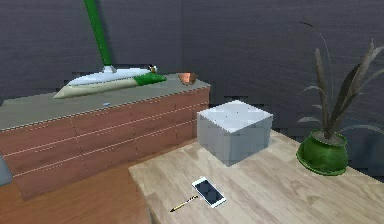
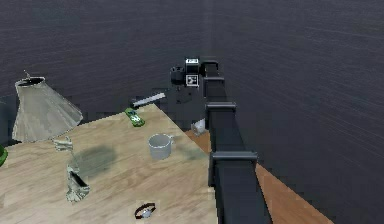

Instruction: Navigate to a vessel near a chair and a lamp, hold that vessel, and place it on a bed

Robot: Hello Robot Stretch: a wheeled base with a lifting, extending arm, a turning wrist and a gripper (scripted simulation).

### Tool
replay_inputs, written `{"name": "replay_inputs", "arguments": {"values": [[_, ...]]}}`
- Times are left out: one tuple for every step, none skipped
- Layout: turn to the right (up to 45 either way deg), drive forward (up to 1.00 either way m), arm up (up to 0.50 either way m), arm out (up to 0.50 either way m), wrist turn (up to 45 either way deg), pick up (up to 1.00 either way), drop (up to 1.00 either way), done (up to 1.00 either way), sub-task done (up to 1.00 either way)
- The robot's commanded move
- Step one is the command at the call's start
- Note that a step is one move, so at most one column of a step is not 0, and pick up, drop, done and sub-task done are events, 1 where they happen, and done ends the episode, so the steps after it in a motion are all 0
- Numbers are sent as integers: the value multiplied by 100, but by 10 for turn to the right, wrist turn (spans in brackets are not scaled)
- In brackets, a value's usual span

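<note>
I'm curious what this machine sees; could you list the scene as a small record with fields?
Surface: wooden table
Vessel: grey mug, upright on the table
Lamp: pale shade, arm side view's left
Claw: higher in the picture than the mug, against dark wall
Claw's load: cannot tell
Forward view: grey box, phone, potted plant

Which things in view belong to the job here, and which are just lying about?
Job: grey mug, lamp near it, gripper.
Lying about: phone, grey box, potted plant, wristwatch, mop.
</note>
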Motion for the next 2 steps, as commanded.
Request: {"name": "replay_inputs", "arguments": {"values": [[0, 0, -30, 0, 0, 0, 0, 0, 0], [0, 0, 0, 0, 0, 100, 0, 0, 0]]}}
